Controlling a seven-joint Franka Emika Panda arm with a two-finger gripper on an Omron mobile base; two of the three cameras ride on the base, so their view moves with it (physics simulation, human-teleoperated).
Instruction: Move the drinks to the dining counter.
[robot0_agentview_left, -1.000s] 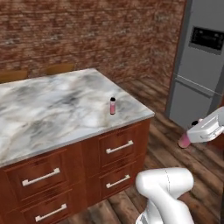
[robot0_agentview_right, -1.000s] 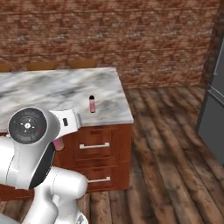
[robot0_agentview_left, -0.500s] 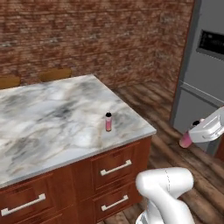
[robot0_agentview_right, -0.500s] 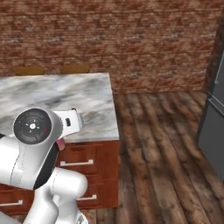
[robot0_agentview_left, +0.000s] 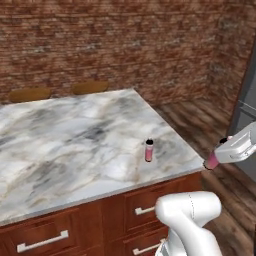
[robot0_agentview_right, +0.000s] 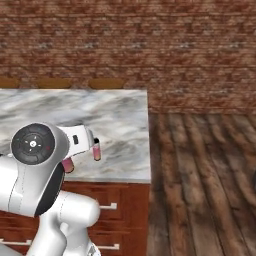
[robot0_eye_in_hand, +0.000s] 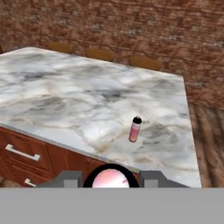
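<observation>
One drink (robot0_agentview_left: 148, 150), a small pink bottle with a black cap, stands upright near the right edge of the dining counter (robot0_agentview_left: 65, 145), a marble-topped island. It also stands out in the right base view (robot0_agentview_right: 96, 149) and the hand view (robot0_eye_in_hand: 135, 129). My gripper (robot0_agentview_left: 218, 152) hovers in front of the counter's near edge, shut on the second drink (robot0_agentview_left: 212, 160), which lies tilted in it. In the hand view that held drink's (robot0_eye_in_hand: 110, 179) round pink end sits between my fingertips (robot0_eye_in_hand: 70, 178), short of the counter's near edge (robot0_eye_in_hand: 52, 140).
Reddish wood drawers (robot0_agentview_left: 45, 240) with silver handles face me under the marble top. Round wooden stools (robot0_agentview_left: 90, 86) line the far side, in front of a brick wall (robot0_agentview_left: 125, 45). A grey fridge (robot0_agentview_left: 247, 115) stands at the right. Wooden floor (robot0_agentview_right: 200, 175) stretches right of the island.
The whole picture has shifted: the base has driven nearer the island, so the counter and the standing bottle look bigger. The gripper stays shut on its bottle.
</observation>
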